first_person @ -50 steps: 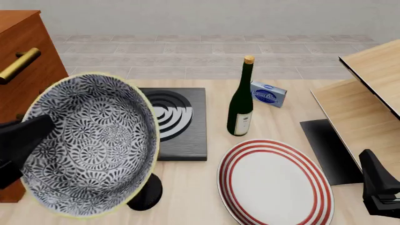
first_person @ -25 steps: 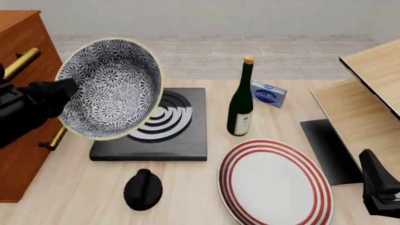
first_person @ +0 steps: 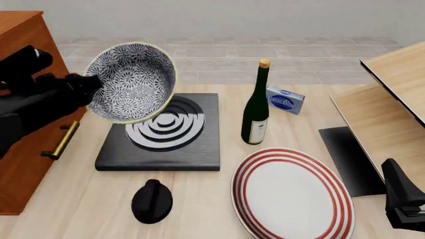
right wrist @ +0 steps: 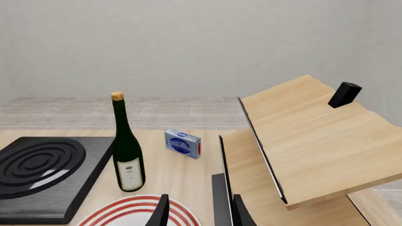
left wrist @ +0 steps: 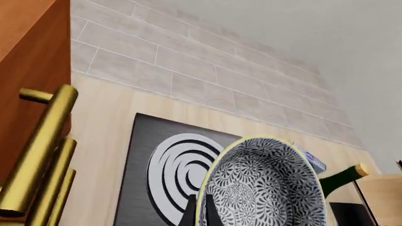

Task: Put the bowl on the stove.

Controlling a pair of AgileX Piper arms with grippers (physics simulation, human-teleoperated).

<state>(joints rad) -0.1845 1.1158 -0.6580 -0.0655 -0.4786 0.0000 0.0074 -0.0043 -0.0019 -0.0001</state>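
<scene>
Front view: my left gripper (first_person: 89,84) clamped on rim of bowl (first_person: 131,82); bowl tilted, raised above stove (first_person: 161,134), overlapping burner's far-left part; black knob (first_person: 152,200) near stove's front edge; wine bottle (first_person: 256,107) upright right of stove; red-ringed plate (first_person: 292,194) nearby; my right gripper (first_person: 403,199) at lower right, can't tell its grip here.
Left wrist view: fingers (left wrist: 190,213) pinch bowl (left wrist: 264,186) rim; cabinet's brass handles (left wrist: 39,155) close by.
Right wrist view: my right gripper (right wrist: 199,213) parted, empty, right of plate (right wrist: 141,212); blue box (right wrist: 182,143) beyond bottle (right wrist: 127,150).
</scene>
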